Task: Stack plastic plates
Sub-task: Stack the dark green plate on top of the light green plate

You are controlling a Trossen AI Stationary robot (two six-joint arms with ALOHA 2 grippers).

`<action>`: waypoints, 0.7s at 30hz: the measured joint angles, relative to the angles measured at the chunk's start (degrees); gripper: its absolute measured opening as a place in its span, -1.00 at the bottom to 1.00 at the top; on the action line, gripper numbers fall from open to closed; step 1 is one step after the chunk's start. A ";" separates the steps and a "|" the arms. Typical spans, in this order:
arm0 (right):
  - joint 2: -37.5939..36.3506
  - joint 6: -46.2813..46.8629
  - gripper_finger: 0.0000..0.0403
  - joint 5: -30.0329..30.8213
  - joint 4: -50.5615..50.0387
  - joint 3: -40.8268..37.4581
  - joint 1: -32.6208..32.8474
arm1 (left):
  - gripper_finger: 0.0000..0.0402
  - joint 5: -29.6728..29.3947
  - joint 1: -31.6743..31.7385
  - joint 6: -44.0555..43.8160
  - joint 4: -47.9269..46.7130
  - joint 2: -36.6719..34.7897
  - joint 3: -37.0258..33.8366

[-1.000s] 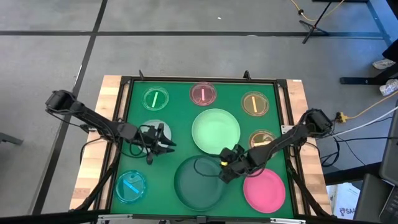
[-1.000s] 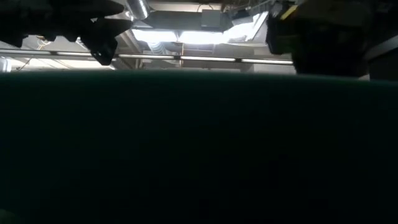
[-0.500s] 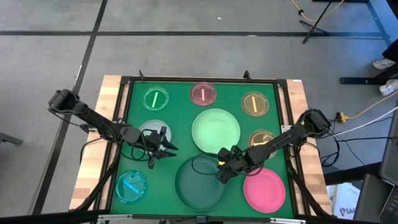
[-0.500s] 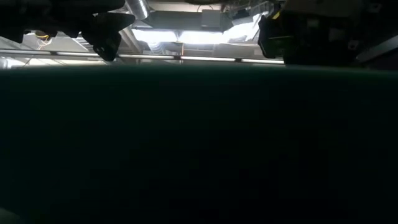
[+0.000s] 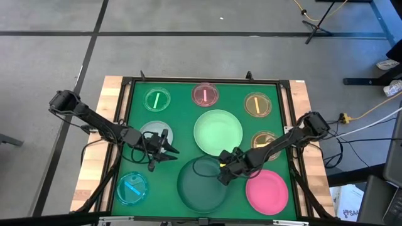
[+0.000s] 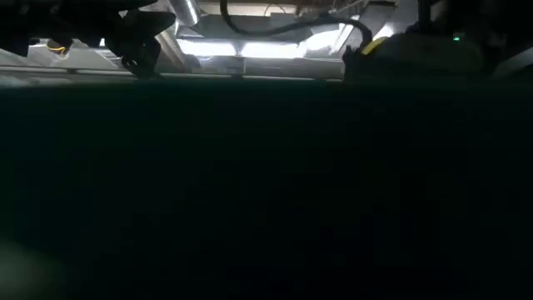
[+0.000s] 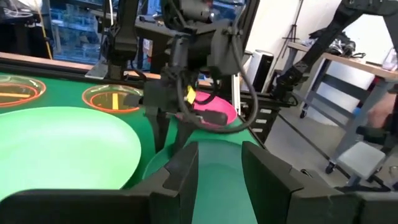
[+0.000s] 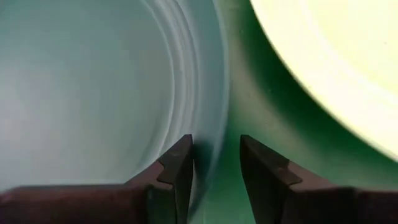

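From above, the right gripper [image 5: 224,174] sits low at the upper right rim of the dark green plate [image 5: 201,185], with the large light green plate [image 5: 218,131] just beyond it and the pink plate [image 5: 267,191] close on its other side; how its fingers stand cannot be told from here. The left gripper [image 5: 164,150] hangs just beside the pale grey-green plate [image 5: 151,130], its fingers pointing toward the dark green plate, near but apart from it. The small plates lie well away from both: a green one [image 5: 157,99], a pink one [image 5: 205,95], two amber ones [image 5: 257,104] and a blue one [image 5: 132,187], each with a bar mark and no writing that can be read. The low view is almost wholly dark and only shows arm parts against ceiling lights. In the left wrist view the left gripper [image 7: 219,168] stands parted with nothing between its fingers, the dark green plate [image 7: 214,186] lying ahead and below, the right gripper [image 7: 165,127] planted on its far rim. In the right wrist view the right gripper [image 8: 216,168] is open with a narrow gap, the dark green plate's [image 8: 87,93] rim lying between the fingers, not yet pinched
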 joint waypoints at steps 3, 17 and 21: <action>0.95 0.00 -0.40 -0.19 0.16 0.02 0.07 | -0.43 -0.43 0.00 0.00 0.29 0.00 0.00; 0.51 -0.96 -0.40 1.22 0.17 0.06 0.11 | -0.43 -1.20 0.00 1.53 0.21 0.00 0.00; 0.51 -1.55 -0.40 1.03 -0.83 1.16 0.09 | -0.43 -1.20 0.00 1.53 0.21 0.00 0.00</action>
